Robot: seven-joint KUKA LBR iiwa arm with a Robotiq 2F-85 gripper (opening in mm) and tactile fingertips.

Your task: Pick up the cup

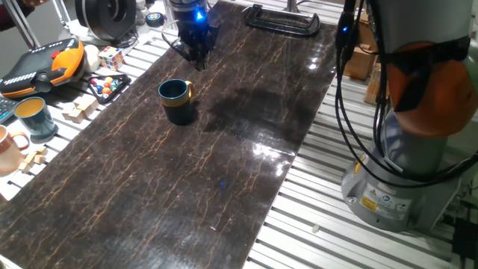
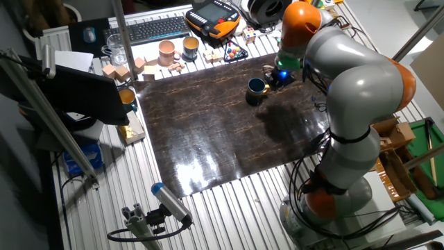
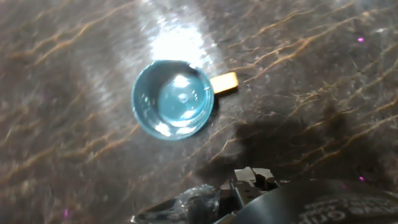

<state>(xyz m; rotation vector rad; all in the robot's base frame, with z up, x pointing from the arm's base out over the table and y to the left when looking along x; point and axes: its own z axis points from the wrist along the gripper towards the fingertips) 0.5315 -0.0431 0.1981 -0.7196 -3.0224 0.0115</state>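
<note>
Cup (image 1: 176, 99): dark teal, tan handle; upright on dark marbled mat (image 1: 187, 179), toward its far end, apart from the gripper. Gripper (image 1: 199, 58): above the mat beyond the cup, holding nothing; finger spread cannot be told.

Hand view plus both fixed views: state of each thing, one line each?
cup: upright on the dark mat, empty, ungrasped
end effector: above the mat, beyond the cup, holding nothing; open or shut cannot be told
blue-grey mug: upright, off the mat
pinkish mug: upright, off the mat
</note>
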